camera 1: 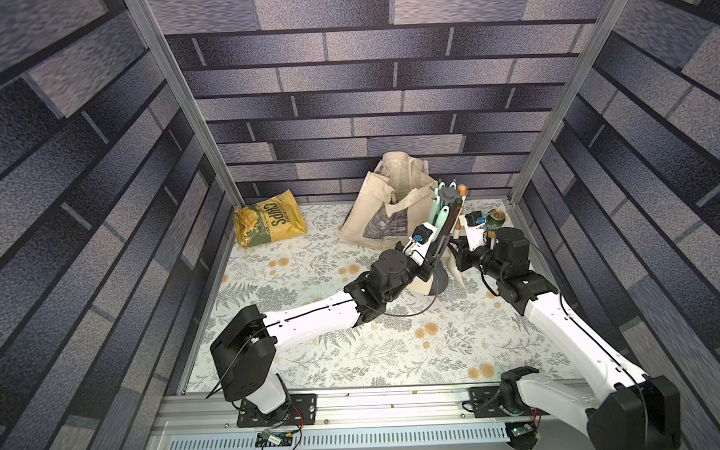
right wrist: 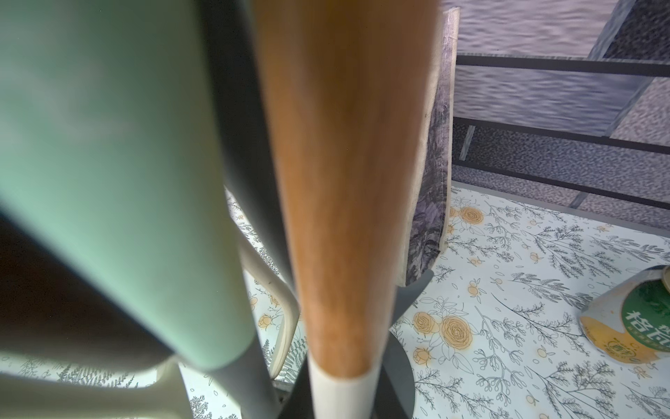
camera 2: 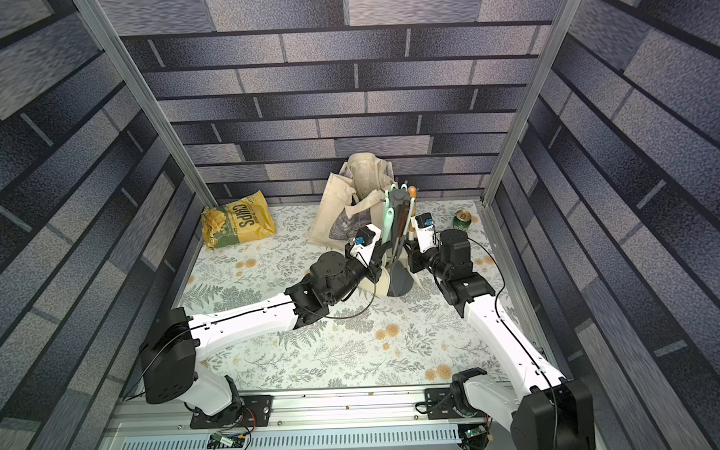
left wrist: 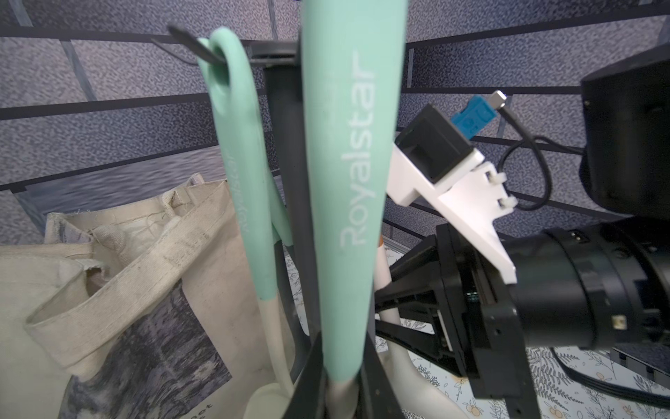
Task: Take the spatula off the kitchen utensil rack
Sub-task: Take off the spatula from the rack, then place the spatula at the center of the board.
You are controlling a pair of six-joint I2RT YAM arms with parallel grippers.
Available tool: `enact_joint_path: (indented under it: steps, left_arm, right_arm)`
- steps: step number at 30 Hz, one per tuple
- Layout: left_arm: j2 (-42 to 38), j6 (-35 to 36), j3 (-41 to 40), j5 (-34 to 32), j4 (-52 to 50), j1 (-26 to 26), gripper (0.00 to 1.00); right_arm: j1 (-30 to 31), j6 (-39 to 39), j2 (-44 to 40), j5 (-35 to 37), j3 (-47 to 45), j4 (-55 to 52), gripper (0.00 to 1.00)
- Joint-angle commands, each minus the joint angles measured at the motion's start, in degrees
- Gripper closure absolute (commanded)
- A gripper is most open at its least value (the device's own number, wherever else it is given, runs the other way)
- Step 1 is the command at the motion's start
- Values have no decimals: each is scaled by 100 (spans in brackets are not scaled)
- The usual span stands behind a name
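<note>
TIGHT: I see the cloth bag [camera 1: 384, 208] just behind the rack [camera 1: 449, 197], hanging tools [left wrist: 348, 181] crowd round it, my left arm [camera 1: 312, 314] and right arm [camera 1: 551, 322] sit close at its front, one each side | can [camera 1: 495, 220] near the rack's right | OPEN: bare table [camera 1: 354, 350] in front is wide | chips [camera 1: 269, 223] far off left, a gap between them and the bag

Kitchen utensil rack [camera 1: 448, 196] stands on tabletop [camera 1: 354, 350]. Tote bag [camera 1: 384, 208] just beside it at 11 o'clock, can [camera 1: 495, 219] near at 2 o'clock. Chips bag [camera 1: 269, 225] well apart at 10 o'clock.
</note>
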Motion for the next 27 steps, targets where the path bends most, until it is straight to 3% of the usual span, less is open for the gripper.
enact_joint_path:
  steps: [1, 11, 27]
  left_arm:
    - [-307, -73, -89, -117, -41, -32, 100]
    - [-577, -330, -267, -144, -481, 20, 100]
    - [-2423, -826, -484, -183, -3324, 846, 100]
  right_arm:
    - [74, -92, 104, 35, 126, -179, 90]
    - [95, -97, 92, 102, 120, -163, 90]
    - [103, -101, 58, 156, 138, -197, 90]
